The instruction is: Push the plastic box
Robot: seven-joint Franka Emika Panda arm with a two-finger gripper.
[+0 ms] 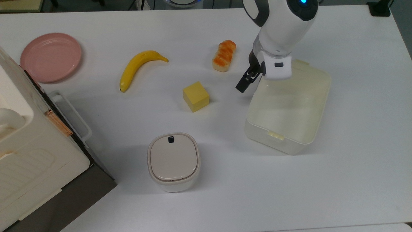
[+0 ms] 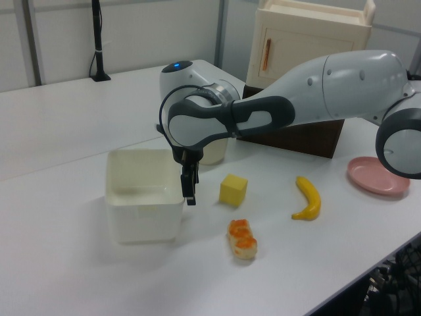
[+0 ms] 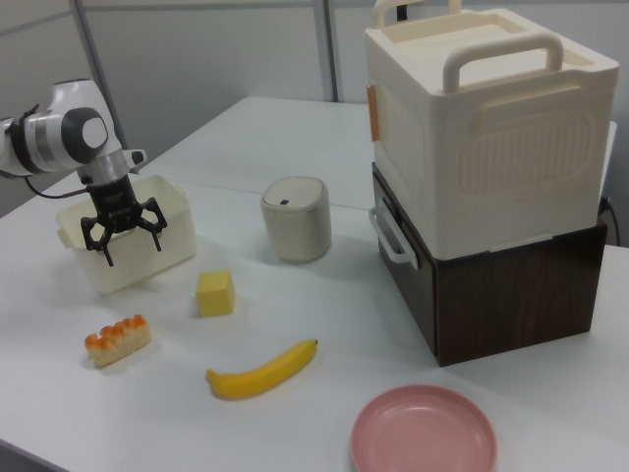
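Now pushing | tool (image 3: pixel 123 234) spread wide, holding nothing, set against plastic box (image 1: pixel 289 109) wall so the arm can shove it | box at 3 o'clock on desk (image 1: pixel 354 161), skewed

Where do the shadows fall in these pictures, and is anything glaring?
Top view: soft grey shadows lie to the left of the lidded bin and plastic box; a blue light glows on the arm. Left view: the box casts a faint shadow. Right view: even light, no strong glare.
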